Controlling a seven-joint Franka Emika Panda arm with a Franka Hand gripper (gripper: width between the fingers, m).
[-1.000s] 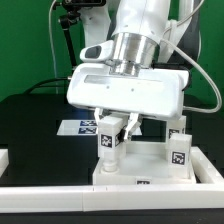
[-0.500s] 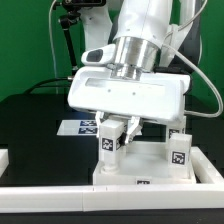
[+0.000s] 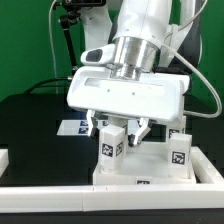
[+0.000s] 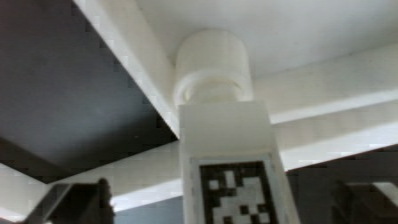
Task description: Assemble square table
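Gripper [image 3: 113, 130] fingers spread wide, clear of upright leg post [image 3: 110, 143] at tabletop panel's [image 3: 150, 170] 9 o'clock corner; if poorly seated, post may tilt.

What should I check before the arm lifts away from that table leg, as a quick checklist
1. Gripper open: ok, its fingers stand apart on either side of the leg.
2. Fingers clear of the leg: cannot tell, the gaps are narrow.
3. Leg upright on the tabletop panel: ok in the exterior view.
4. Leg fully screwed in: cannot tell, the joint is not clearly visible.
5. Second leg standing on the exterior view's right: ok.
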